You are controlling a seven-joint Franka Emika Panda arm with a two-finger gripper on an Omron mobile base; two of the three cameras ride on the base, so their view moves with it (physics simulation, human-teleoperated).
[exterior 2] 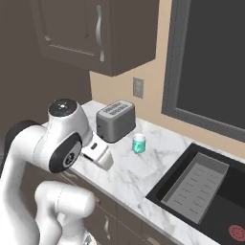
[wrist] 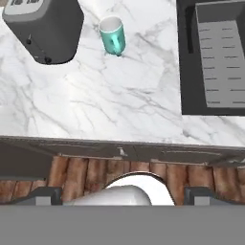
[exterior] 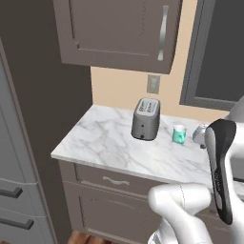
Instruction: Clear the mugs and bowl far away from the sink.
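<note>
A turquoise mug [exterior: 179, 134] [exterior 2: 139, 143] [wrist: 113, 34] stands upright on the marble counter [wrist: 115, 95], just right of a grey toaster. The black sink [exterior 2: 165, 191] [wrist: 184, 72] with its grey ribbed rack [exterior 2: 196, 184] [wrist: 222, 62] lies further right. My gripper [wrist: 123, 195] [exterior 2: 105, 161] hovers above the counter's front edge, well short of the mug. It is open, its fingertips [wrist: 45, 194] wide apart with nothing between them. The bowl is out of view.
The toaster [exterior: 145, 119] [exterior 2: 115, 120] [wrist: 45, 28] stands near the back wall, under a wall cabinet [exterior: 119, 33]. Drawers and cabinet doors [exterior: 109, 186] run below the counter, above a wooden floor [wrist: 95, 174]. A dark window [exterior 2: 210, 62] is behind the sink.
</note>
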